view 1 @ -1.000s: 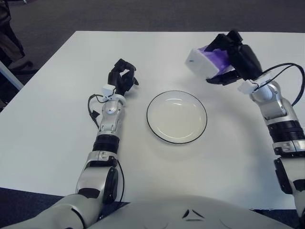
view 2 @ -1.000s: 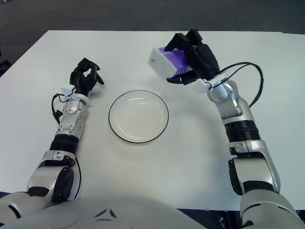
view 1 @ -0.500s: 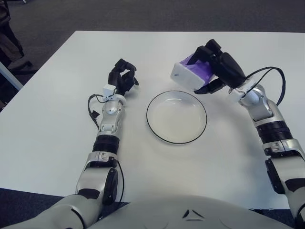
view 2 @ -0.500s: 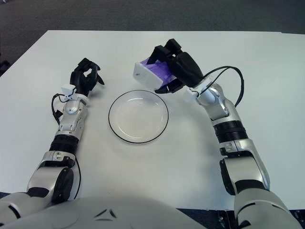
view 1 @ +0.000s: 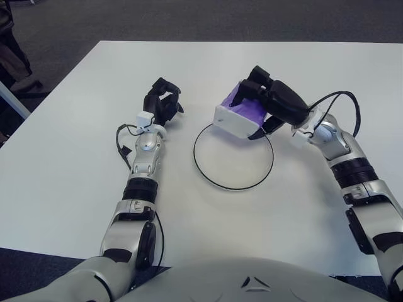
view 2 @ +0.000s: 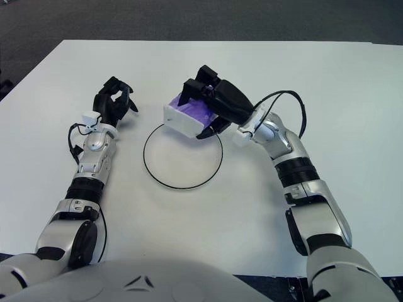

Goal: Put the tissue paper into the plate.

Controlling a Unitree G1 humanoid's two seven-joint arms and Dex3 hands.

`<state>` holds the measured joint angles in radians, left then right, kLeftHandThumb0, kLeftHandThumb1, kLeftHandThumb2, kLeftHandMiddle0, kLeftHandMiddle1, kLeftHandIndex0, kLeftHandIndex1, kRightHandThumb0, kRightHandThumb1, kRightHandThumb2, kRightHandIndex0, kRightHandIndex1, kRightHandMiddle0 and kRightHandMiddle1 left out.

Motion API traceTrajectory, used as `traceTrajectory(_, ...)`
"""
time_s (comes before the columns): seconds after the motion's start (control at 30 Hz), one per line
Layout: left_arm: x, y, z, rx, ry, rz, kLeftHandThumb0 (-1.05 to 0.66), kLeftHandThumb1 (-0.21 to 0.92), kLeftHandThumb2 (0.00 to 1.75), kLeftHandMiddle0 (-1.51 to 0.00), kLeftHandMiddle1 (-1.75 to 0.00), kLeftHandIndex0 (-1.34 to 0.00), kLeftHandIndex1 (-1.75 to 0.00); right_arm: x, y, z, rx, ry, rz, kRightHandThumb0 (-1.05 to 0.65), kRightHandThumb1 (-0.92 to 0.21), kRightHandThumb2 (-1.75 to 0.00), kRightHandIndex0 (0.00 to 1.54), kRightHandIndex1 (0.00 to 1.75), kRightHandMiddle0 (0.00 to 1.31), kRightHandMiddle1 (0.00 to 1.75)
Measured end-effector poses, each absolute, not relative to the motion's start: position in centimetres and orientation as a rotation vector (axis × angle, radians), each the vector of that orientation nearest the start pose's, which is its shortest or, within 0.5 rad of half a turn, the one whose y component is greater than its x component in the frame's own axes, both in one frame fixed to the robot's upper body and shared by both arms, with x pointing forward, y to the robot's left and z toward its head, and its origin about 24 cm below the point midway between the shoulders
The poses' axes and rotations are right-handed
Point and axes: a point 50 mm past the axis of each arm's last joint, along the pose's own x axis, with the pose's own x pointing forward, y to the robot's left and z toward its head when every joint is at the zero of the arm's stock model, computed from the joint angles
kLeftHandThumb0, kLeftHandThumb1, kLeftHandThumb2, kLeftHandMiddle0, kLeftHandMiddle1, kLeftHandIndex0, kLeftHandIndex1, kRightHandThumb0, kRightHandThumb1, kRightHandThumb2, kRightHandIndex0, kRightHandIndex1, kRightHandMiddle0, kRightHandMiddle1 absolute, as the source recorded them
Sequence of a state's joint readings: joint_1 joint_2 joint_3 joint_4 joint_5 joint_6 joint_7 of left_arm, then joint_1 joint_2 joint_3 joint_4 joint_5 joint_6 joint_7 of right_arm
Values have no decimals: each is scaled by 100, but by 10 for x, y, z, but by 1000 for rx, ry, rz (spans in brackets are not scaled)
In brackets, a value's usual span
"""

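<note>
The left hand [view 1: 162, 102] shows to the left of the plate [view 1: 233, 177], near its rim, over the white surface [view 1: 69, 157] — its fingers are curled and they hold nothing. The plate is in the middle, round with a thin dark rim. The tissue paper [view 1: 240, 115], a white and purple pack, is above the far edge of the plate, tilted. The right hand [view 1: 275, 104] is closed around the pack from the plate's right side.

White table [view 1: 75, 189], dark carpet [view 1: 189, 19]
</note>
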<state>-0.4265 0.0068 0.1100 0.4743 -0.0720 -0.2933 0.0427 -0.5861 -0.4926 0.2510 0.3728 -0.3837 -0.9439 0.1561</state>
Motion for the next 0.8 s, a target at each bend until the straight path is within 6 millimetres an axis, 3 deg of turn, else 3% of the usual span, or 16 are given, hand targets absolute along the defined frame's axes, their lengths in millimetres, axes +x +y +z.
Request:
traceTrajectory(0.2,329,146,77,-92,-227,46,-29,92,37,-95,-175,-68,-175,289,-119,172,-900,-914,805,38,-67,-75,46,161,53,175)
traceTrajectory(0.47,329,146,77,-92,-225,46,-29,92,36,-95,-175,-68,-175,280,-119,180,-879,-802,890,36,-74,-63,43,159,49,175)
traceTrajectory(0.5,329,146,77,-92,-225,46,-29,92,36,-95,-175,-68,-175,279,-119,180,-884,-801,896,23,-68,-73,47,152,44,175)
traceTrajectory(0.6,329,146,77,-92,-226,46,-29,92,36,-95,-175,-69,-175,275,-118,180,-928,-841,915,7,-60,-85,51,147,39,174)
traceTrajectory(0.8,329,146,77,-93,-225,46,-29,92,36,-95,-175,-69,-175,266,-114,179,-1087,-1022,964,0,-58,-87,53,142,38,170)
